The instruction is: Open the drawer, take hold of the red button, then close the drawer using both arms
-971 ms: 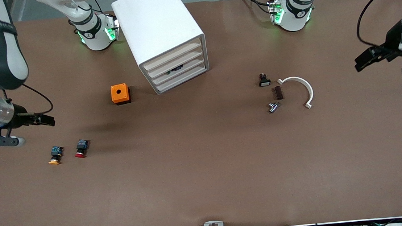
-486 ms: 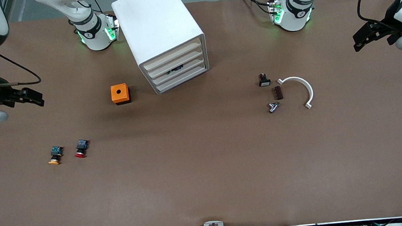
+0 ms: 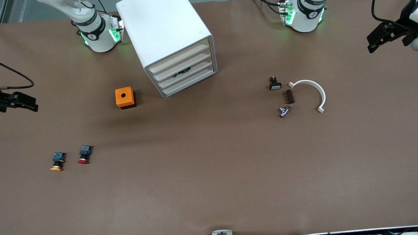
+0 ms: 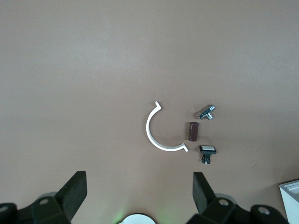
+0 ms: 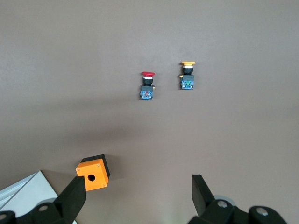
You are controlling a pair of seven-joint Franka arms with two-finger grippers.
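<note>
White cabinet (image 3: 170,37) standing between the two arm bases, turned at an angle, four drawers stacked in its front. All four pushed in. Something small and dark glimpsed in the slot at the third drawer (image 3: 187,72) down, too small to identify. Just beside the cabinet, toward the right arm's end and a little nearer the camera: orange box (image 3: 125,97), round hole in its top face, nothing visible inside the hole. Nearer the camera again, out on the open table: the button (image 3: 84,154), red cap, lying on its side, cap toward the camera. Right beside it but not touching, farther toward the right arm's end, yellow button (image 3: 57,161), lying the same way. Both clear in the right wrist view too, red (image 5: 147,85) and yellow (image 5: 188,75), side by side. Right gripper (image 3: 26,103) up in the air over the table's edge at the right arm's end, well apart from both buttons, jaws spread wide, holding nothing. Left gripper (image 3: 380,37) up over the left arm's end, jaws also spread wide, empty. Toward that end, a small cluster on the table: white arc (image 3: 313,92), brown block (image 3: 289,96) just beside it, black switch (image 3: 274,83) with a white face, small metal part (image 3: 283,111) nearest the camera. Same four seen from the left wrist camera, none touching the arc (image 4: 157,132).
</note>
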